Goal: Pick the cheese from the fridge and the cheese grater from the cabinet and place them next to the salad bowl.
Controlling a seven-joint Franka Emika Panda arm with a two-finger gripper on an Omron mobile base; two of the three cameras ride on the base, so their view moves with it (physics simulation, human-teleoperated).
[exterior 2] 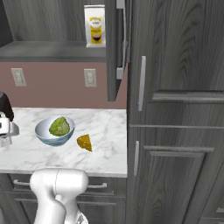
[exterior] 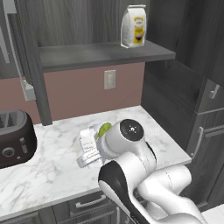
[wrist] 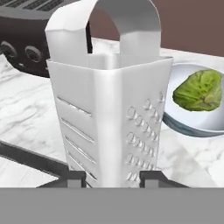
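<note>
The arm rises from the lower right of the left base frame, folds at a white elbow and bends down toward the marble counter at frame centre. Its wrist covers most of the bowl there; only a green edge of lettuce shows beside the wrist. Just left of the wrist, a pale boxy shape stands on the counter: the grater.

In the hand frame the grater fills the centre, upright, its arched handle at the top, slots on its left face and round holes on its right face. The two dark finger tips stand at either side of its base at the bottom of the frame, close against its sides; the gripper brackets the grater, but whether it presses on it cannot be told. The bowl lies just right of the grater, in the right middle of that frame, near it.

The right base frame adds what the others hide: the cheese lies on the counter just right of the bowl. A black toaster sits at the left edge of the left base frame. A white-and-yellow bag stands on the cabinet shelf at the top
</note>
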